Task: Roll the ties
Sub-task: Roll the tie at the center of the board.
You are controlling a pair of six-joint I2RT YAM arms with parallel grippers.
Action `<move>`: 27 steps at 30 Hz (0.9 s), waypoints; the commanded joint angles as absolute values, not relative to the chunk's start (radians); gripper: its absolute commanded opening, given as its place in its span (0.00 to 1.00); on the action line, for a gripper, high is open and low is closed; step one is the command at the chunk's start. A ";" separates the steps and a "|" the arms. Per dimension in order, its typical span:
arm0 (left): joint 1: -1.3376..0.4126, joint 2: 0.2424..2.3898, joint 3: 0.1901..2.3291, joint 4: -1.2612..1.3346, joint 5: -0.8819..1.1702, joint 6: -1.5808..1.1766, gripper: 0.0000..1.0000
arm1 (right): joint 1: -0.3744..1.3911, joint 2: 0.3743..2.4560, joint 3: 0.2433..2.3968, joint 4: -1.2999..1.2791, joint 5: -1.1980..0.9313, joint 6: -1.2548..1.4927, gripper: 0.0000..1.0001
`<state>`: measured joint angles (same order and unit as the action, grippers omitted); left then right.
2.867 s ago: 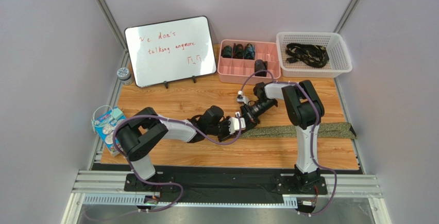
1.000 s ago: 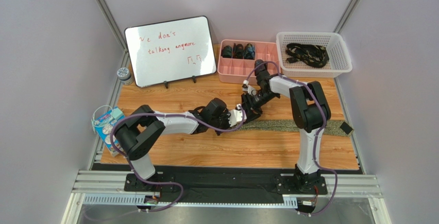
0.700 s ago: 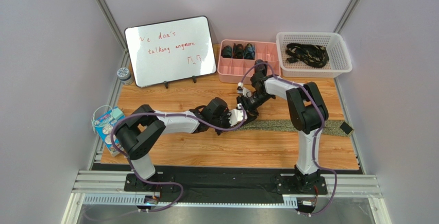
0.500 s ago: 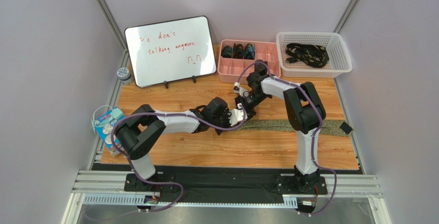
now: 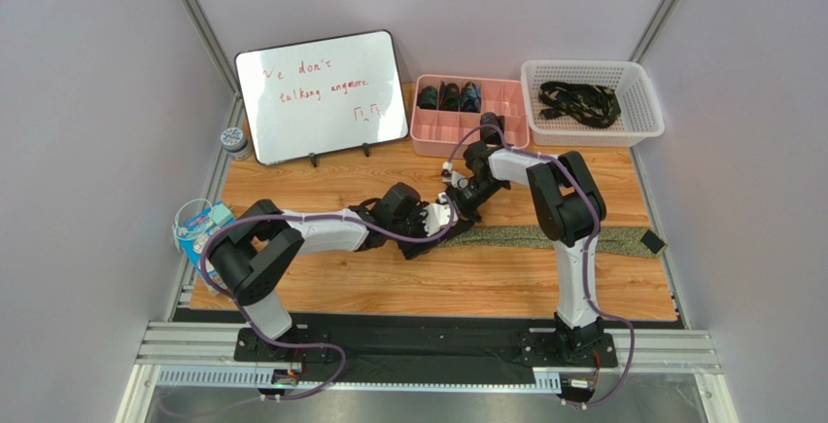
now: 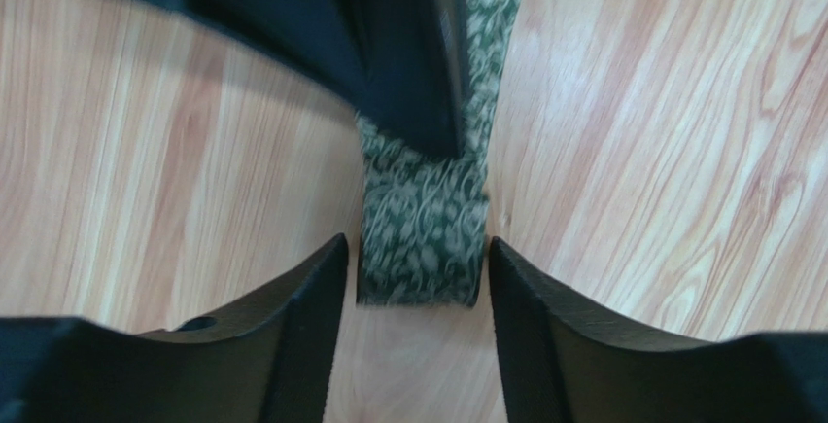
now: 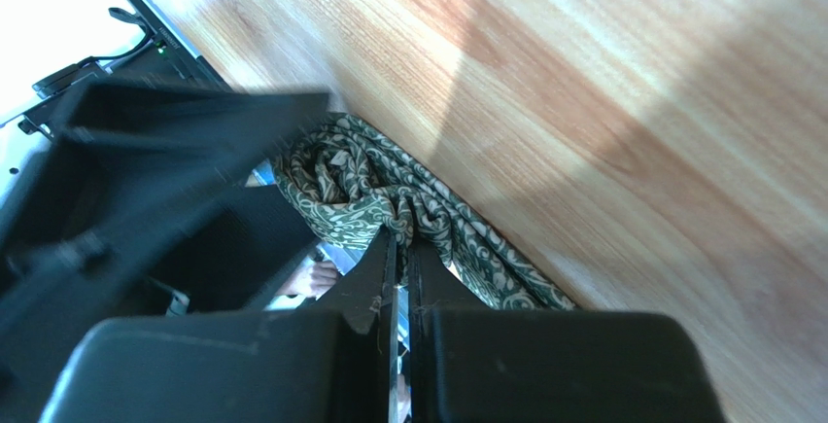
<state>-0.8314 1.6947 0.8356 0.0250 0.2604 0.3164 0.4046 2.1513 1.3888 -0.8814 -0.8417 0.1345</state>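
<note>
An olive-green tie [image 5: 554, 238] with a pale pattern lies stretched along the wooden table, its black end [image 5: 649, 243] at the far right. Its left end is gathered where both grippers meet. In the right wrist view, my right gripper [image 7: 400, 238] is shut on a bunched fold of the tie [image 7: 340, 175]. My left gripper [image 6: 416, 243] is open, its fingers [image 6: 292, 335] straddling the folded end of the tie [image 6: 423, 219] with a small gap on each side. From above, the left gripper [image 5: 439, 217] sits just left of the right gripper [image 5: 457, 199].
A pink divided tray [image 5: 469, 133] at the back holds rolled ties [image 5: 447, 97]. A white basket [image 5: 637, 102] with black patterned ties [image 5: 578, 100] stands at the back right. A whiteboard [image 5: 321, 92], a small jar [image 5: 233, 139] and a blue packet [image 5: 199, 233] are on the left.
My right gripper has shifted left and closed on the bunched tie. My left gripper has opened around the tie's end. The tie's far end slid left earlier.
</note>
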 commanded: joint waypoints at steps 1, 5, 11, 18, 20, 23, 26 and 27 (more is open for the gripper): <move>-0.808 1.638 0.807 -0.006 0.284 0.291 0.63 | 0.402 2.183 1.356 -0.839 -0.689 0.109 0.00; -0.808 1.638 0.807 -0.006 0.290 0.294 0.63 | 0.393 2.187 1.351 -0.847 -0.680 0.103 0.00; -0.808 1.618 0.788 0.061 0.339 0.334 0.53 | 0.391 2.200 1.359 -0.850 -0.698 0.101 0.00; -0.807 1.631 0.834 0.114 0.376 0.319 0.49 | 0.391 2.214 1.361 -0.850 -0.732 0.097 0.00; -0.808 1.664 0.867 0.098 0.365 0.316 0.50 | 0.388 2.214 1.361 -0.848 -0.732 0.097 0.00; -0.807 1.684 0.874 0.116 0.368 0.327 0.46 | 0.385 2.214 1.364 -0.850 -0.736 0.097 0.00; -0.807 1.686 0.885 0.130 0.390 0.321 0.37 | 0.385 2.218 1.361 -0.850 -0.742 0.097 0.00; -0.808 1.686 0.890 0.138 0.397 0.315 0.36 | 0.385 2.220 1.362 -0.848 -0.747 0.097 0.00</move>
